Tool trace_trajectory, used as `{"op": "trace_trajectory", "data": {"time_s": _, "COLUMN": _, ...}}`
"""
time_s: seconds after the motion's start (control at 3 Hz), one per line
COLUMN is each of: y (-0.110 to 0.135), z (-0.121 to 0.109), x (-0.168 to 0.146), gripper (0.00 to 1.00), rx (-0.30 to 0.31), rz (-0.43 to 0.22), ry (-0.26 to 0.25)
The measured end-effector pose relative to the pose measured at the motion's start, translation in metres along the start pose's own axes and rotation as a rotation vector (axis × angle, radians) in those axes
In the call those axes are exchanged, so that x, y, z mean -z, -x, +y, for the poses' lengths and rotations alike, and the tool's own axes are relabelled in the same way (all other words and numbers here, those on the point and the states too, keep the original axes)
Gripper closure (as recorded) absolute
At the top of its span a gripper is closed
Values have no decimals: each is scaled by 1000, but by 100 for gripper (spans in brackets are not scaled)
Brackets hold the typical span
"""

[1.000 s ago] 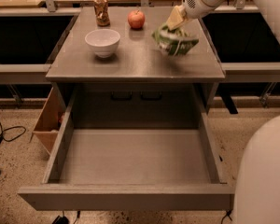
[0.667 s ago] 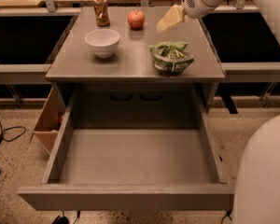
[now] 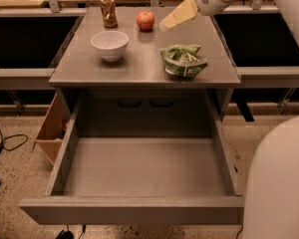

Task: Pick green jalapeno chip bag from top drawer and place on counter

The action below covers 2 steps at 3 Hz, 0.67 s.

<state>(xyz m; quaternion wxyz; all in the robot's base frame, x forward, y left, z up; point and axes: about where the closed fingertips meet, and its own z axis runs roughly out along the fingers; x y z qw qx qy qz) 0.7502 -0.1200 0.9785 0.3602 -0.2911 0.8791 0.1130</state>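
The green jalapeno chip bag (image 3: 183,60) lies crumpled on the grey counter (image 3: 139,66), at its right front. My gripper (image 3: 172,18) hangs above the counter's back right, up and to the left of the bag and clear of it. The gripper holds nothing. The top drawer (image 3: 139,171) stands pulled out wide below the counter, and its flat grey bottom is bare.
A white bowl (image 3: 109,45) sits at the counter's left. A red apple (image 3: 145,20) and a crushed can (image 3: 108,10) stand at the back. A brown cardboard box (image 3: 51,128) leans beside the drawer's left. My pale body (image 3: 279,178) fills the lower right.
The gripper let go of the bag, which now rests on the counter, and rose up and back to the left, away from it.
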Motion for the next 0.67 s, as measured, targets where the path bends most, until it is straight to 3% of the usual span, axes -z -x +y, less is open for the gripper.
{"op": "trace_trajectory", "data": {"time_s": 0.33, "y": 14, "z": 1, "x": 32, "gripper": 0, "rx": 13, "rz": -42, "ry": 50}}
{"op": "trace_trajectory", "data": {"time_s": 0.67, "y": 17, "z": -27, "x": 119, "gripper": 0, "rx": -74, "rz": -125, "ry": -92}}
